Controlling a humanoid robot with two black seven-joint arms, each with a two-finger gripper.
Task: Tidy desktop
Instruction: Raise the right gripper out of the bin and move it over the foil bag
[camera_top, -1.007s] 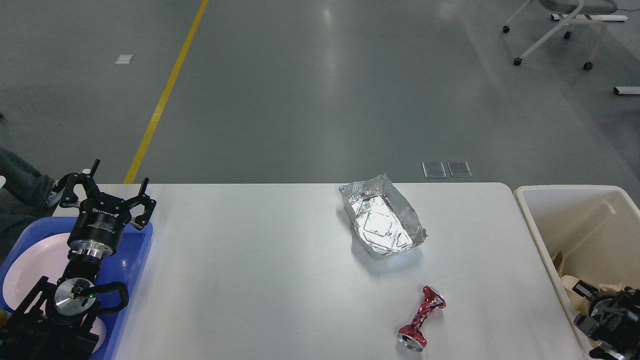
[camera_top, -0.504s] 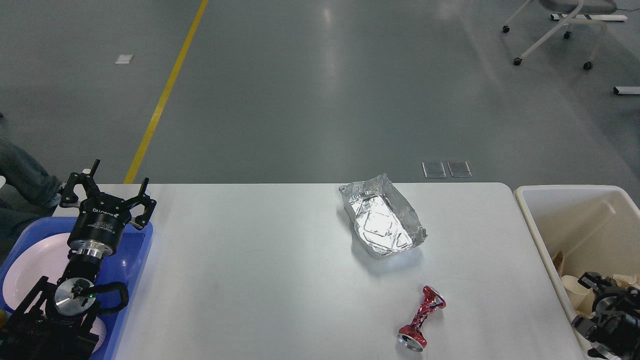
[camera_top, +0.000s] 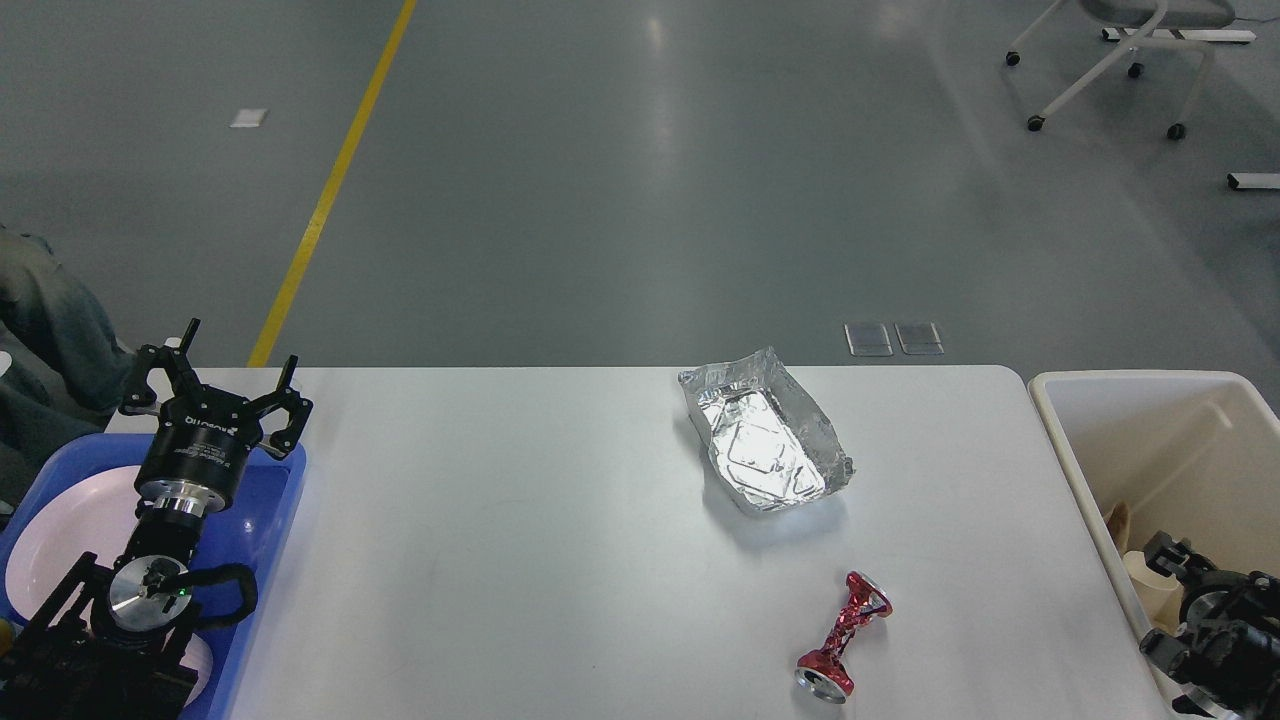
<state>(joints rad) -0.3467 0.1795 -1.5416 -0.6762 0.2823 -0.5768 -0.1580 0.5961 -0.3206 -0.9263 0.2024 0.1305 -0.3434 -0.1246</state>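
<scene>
The left gripper (camera_top: 215, 385) hangs with its two black fingers spread wide and nothing between them, poised over the far edge of the blue plastic tray (camera_top: 275, 500), in which a white plate (camera_top: 60, 530) lies just below and behind the claw. The right gripper (camera_top: 1165, 555) shows only as a dark knot just above the cream plastic bin (camera_top: 1070, 440); whether its fingers are parted or pressed together, I cannot tell, nor whether it touches the paper scraps below it.

The desktop (camera_top: 520, 520) stretches to the right of the left claw and to the left of the right one, broad, white and smooth. It is stiff and fixed, not a thing to be gripped. What remains to clear from it are two light pieces. The crumpled foil tray (camera_top: 765, 445) sits well to the left of the right claw, nearer the far edge; it looks thin, easily dented, and is probably best pinched at a raised side wall. The crushed red can (camera_top: 842, 637) lies closer to that claw, on its side; its twisted narrow waist seems the surest hold, though bare metal may slip.
</scene>
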